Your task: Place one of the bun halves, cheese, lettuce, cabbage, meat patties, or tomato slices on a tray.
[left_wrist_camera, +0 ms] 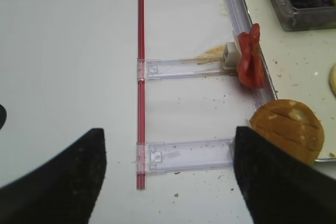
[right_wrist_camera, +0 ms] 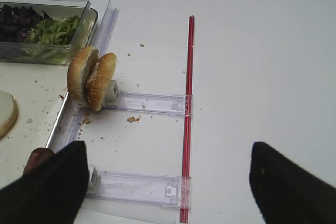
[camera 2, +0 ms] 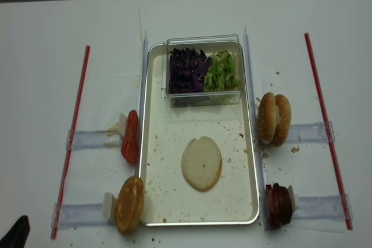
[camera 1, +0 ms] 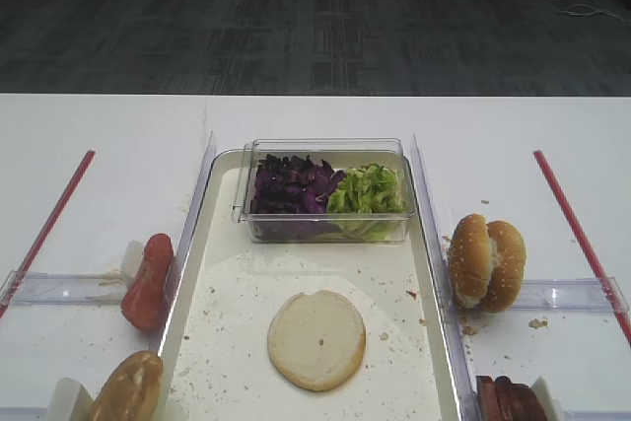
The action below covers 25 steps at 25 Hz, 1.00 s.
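Note:
A pale bun half lies flat on the off-white tray. At the tray's far end, a clear box holds purple cabbage and green lettuce. Tomato slices stand on edge left of the tray. Meat patties stand on edge to its right. No cheese is in view. My left gripper hangs open over the table left of the tray, holding nothing. My right gripper hangs open over the table on the right, also holding nothing.
A domed golden bun half stands at the tray's near left corner. A whole sesame bun stands on its right. Clear plastic rails and red strips lie on the white table on both sides.

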Tool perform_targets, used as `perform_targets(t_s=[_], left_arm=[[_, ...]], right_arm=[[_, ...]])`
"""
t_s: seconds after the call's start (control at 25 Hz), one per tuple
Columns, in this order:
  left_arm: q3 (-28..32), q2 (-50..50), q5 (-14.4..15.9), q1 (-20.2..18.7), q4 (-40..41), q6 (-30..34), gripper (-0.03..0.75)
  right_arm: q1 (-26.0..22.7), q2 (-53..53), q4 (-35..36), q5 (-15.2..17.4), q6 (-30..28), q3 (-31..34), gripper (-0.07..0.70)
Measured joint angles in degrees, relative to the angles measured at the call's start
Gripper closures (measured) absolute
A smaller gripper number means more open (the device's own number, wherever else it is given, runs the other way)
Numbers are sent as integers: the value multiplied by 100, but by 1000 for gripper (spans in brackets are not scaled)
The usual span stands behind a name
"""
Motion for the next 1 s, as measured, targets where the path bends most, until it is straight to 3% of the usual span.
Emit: perform_targets(t_s=[1.0], left_arm=[[0,-80,22,0,-78,0,210]], right_arm=[[0,0,0,0,0,0,-18]])
